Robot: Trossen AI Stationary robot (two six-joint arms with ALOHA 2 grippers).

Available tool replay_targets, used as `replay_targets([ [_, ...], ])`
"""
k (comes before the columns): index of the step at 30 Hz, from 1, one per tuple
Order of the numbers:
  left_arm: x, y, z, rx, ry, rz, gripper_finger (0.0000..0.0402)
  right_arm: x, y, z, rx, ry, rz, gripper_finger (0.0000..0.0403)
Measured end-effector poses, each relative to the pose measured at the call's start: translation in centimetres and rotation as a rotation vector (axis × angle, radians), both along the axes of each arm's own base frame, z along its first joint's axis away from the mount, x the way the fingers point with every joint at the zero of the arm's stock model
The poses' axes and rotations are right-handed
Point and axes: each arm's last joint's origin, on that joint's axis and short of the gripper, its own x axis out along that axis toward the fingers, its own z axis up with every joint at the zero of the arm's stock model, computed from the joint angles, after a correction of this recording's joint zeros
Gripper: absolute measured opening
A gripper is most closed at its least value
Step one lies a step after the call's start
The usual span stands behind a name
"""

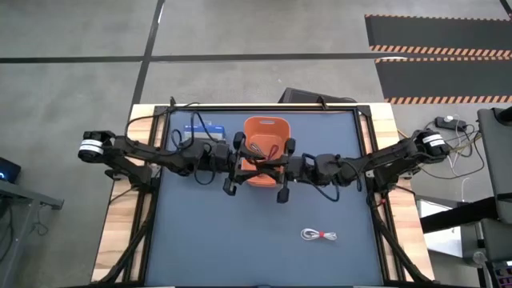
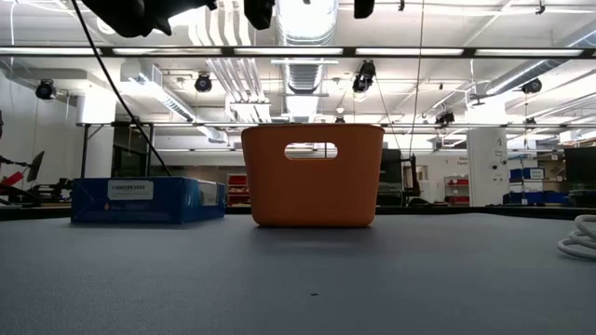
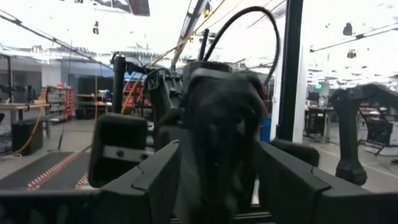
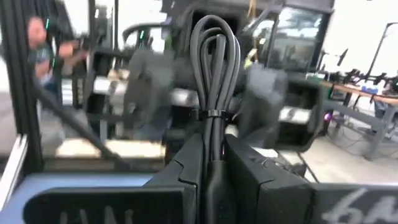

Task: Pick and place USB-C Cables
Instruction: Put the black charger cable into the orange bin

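Both grippers meet high above the orange basket [image 1: 265, 128], my left gripper [image 1: 240, 166] from the table's left, my right gripper [image 1: 276, 168] from the right. In the right wrist view my right gripper [image 4: 211, 155] is shut on a grey cable bundle [image 4: 214, 62] with a thin tie around it. My left gripper [image 3: 217, 180] is open, with a dark blurred mass between its fingers; I cannot tell whether they touch it. A white cable with a red tie [image 1: 319, 235] lies flat on the mat. Thin dark strands [image 1: 256, 150] show inside the basket. My right gripper pinches the grey bundle between its two fingers at the end just below the tie [image 4: 213, 140]. The fingers come level from the table's right and lie along the bundle. Its looped end [image 4: 214, 37] sticks out past the fingertips toward the left arm, lifted clear above the basket.
A blue retail box [image 1: 196, 132] sits to the left of the basket near the far edge; in the low view the box [image 2: 149, 200] and basket [image 2: 312, 177] stand side by side. The dark mat [image 1: 208, 240] is bare on the near side except for the white cable.
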Motion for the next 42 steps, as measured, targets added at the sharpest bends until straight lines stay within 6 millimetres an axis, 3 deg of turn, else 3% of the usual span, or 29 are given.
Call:
replay_targets([
  [6,-0.1,0.0,-0.7,0.038,0.018,0.013,0.0154,0.1,0.2,0.0,-0.057,0.043,0.002,0.0038],
  [15,-0.1,0.2,-0.6,0.023,0.019,0.054,0.0031,-0.4,0.0,0.5,-0.044,0.053,-0.004,0.0038],
  [19,0.0,0.2,-1.0,0.017,0.047,0.075,0.0031,-0.4,0.0,0.1,-0.054,0.096,-0.006,0.0053],
  [24,0.1,0.4,-0.9,-0.010,0.067,0.125,0.0031,-0.7,0.0,0.2,-0.039,0.111,-0.004,0.0103],
  [31,1.0,1.4,1.0,-0.042,0.333,0.211,0.0030,-3.0,-0.5,1.8,0.015,0.274,-0.036,0.0160],
  [37,1.4,2.5,1.6,-0.012,0.540,0.391,0.0030,-5.3,-1.2,1.6,0.054,0.433,-0.133,0.0169],
  [42,1.1,4.2,1.7,-0.027,0.699,0.511,0.0030,-6.9,-1.6,2.2,0.089,0.455,-0.181,0.0158],
])
